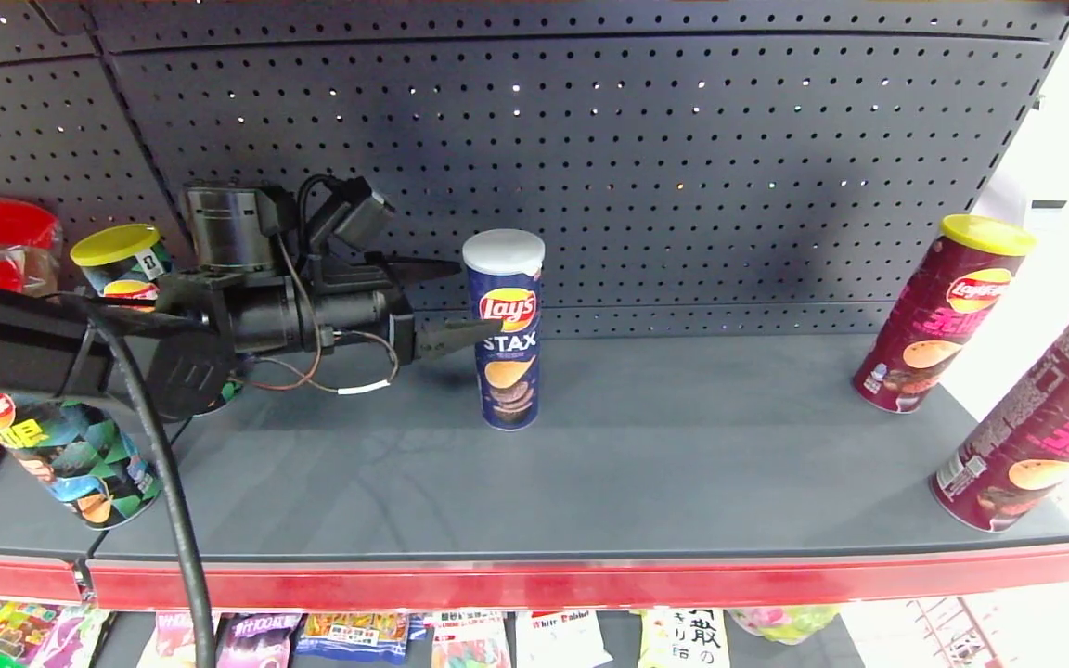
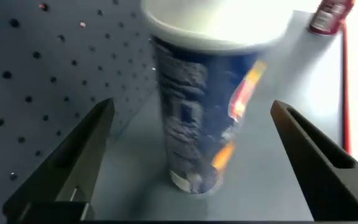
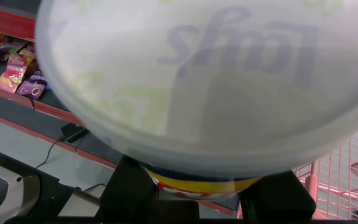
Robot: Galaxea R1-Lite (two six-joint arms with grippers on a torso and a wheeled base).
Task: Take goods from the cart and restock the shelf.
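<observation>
The blue chip can (image 1: 504,329) stands upright on the shelf (image 1: 646,445), toward the back edge and left of the middle, close to the perforated back panel (image 1: 683,186). Our left hand (image 1: 474,299) is level with its upper half, fingers spread. In the left wrist view there is a clear gap on either side of the can.

The can is tall and narrow, so we judge tipping to be the main risk. If the hand pulls away at a slant, or swings sideways before it is clear, a fingertip could clip the can and knock it over. It might then roll toward the front edge.

Our right hand (image 3: 201,186) looks pressed onto a second chip can (image 3: 197,93), with the wire cart (image 3: 347,168) behind it. The pale lid covers most of that view, so we cannot make out the label or how firm the grip is. In the head view the front fingertip overlaps the blue can, so we cannot judge contact from there.
</observation>
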